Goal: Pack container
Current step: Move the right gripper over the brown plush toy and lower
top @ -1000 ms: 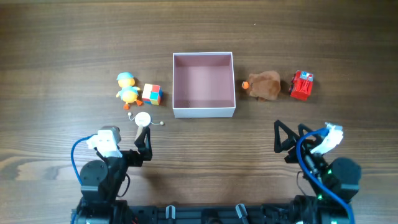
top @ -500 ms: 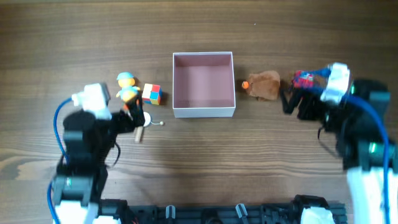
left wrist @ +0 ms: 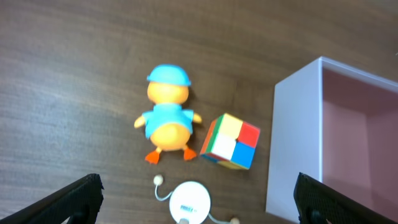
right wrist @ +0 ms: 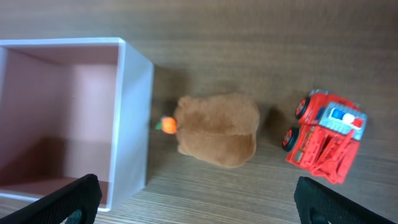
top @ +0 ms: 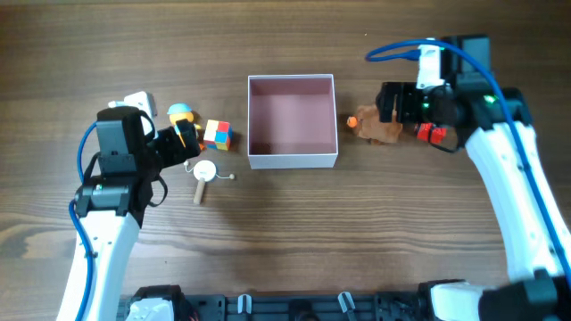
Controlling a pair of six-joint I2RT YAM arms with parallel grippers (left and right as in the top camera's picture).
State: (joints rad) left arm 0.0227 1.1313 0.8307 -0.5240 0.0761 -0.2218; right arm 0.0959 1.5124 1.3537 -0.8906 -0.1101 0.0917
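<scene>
Wooden table [top: 294,232]. Left group: duck toy [left wrist: 166,112] in a blue cap, colour cube [left wrist: 230,142] just beside it, white disc rattle [left wrist: 186,202] near both. Right group: brown plush [right wrist: 217,129] with an orange tip, red fire truck [right wrist: 324,135] nearby, not touching.

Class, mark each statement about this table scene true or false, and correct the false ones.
1. The container is empty. True.
2. The colour cube lies inside it. False: it sits on the table beside the duck toy.
3. The red truck lies beyond the brown plush from the container. True.
4. The right gripper grips the plush. False: it is open, holding nothing.
</scene>
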